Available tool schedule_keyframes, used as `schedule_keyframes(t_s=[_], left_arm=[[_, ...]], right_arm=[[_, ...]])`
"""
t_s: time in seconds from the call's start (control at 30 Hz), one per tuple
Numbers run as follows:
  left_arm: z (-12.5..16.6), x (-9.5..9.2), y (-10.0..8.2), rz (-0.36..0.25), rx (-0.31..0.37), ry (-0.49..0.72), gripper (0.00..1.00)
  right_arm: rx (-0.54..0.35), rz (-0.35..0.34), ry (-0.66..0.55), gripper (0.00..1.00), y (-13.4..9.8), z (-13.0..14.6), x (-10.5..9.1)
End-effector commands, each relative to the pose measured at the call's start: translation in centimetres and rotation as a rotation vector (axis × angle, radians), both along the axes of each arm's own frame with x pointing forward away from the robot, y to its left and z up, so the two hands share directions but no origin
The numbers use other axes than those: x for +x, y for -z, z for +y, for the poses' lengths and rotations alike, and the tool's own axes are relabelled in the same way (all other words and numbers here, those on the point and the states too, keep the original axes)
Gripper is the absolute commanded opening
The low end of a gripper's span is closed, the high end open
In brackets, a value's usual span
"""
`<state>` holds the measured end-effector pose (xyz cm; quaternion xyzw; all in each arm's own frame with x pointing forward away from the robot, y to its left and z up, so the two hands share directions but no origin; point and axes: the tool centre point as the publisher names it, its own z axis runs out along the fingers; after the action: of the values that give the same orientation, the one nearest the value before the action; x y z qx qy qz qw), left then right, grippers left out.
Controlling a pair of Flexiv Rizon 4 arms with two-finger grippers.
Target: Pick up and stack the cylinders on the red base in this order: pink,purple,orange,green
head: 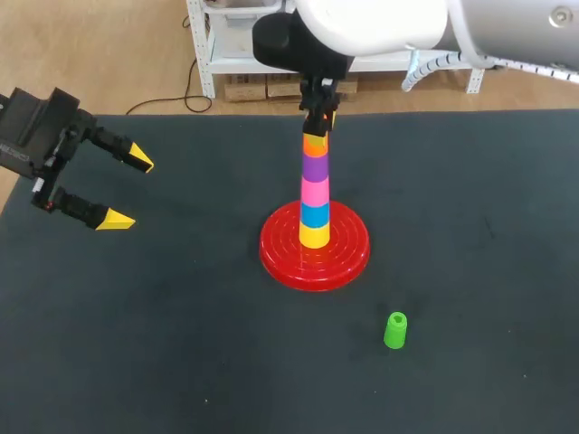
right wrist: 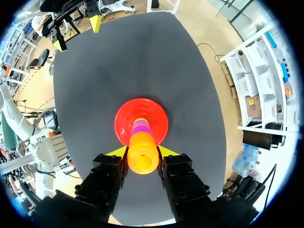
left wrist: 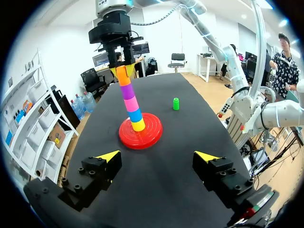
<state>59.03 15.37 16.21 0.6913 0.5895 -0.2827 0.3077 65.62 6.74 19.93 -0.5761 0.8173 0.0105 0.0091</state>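
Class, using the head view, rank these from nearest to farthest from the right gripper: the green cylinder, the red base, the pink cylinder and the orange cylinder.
Measured from the right gripper:
1. orange cylinder, between its fingers.
2. pink cylinder, lower down, directly beneath.
3. red base, at the very bottom.
4. green cylinder, standing alone, off to the base's side.

Robotics lab. Evidence: left gripper with yellow-tipped fingers and bulky white right arm at one dark-covered table; coloured toy cylinders stacked on red base; green cylinder standing nearby.
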Motion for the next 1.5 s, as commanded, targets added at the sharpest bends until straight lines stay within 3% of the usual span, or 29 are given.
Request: schedule_keyframes(t_s=[0.03, 0.07, 0.5, 0.87, 1.13, 1.37, 1.5], left_arm=[[0.1, -0.1, 0.1, -0.005, -0.004, 0.000, 1.00], [0.1, -0.1, 0.1, -0.005, -0.004, 0.000, 1.00], [0.1, -0.1, 0.1, -0.005, -0.004, 0.000, 1.00], [0.1, -0.1, 0.1, -0.005, -0.004, 0.000, 1.00], [0.1, -0.1, 0.1, -0.005, -0.004, 0.000, 1.00], [0.1, -0.1, 0.1, -0.005, -0.004, 0.000, 1.00], [0.1, -0.1, 0.1, -0.005, -0.004, 0.000, 1.00]], right_arm=[[0.035, 0.003, -0.002, 0.74, 0.5, 0.2, -0.4], [0.020, -0.008, -0.008, 1.00, 0.3, 0.3, -0.5], [0.046, -0.078, 0.007, 1.00, -1.7, 0.1, -0.8], [0.062, -0.153, 0.079, 1.00, -4.3, -3.6, -3.4], [0.064, -0.166, 0.109, 1.00, -4.5, -6.3, -7.5], [0.069, -0.132, 0.128, 1.00, -2.0, -7.3, -11.9], [0.094, -0.148, 0.169, 1.00, -0.4, -7.5, -14.1]])
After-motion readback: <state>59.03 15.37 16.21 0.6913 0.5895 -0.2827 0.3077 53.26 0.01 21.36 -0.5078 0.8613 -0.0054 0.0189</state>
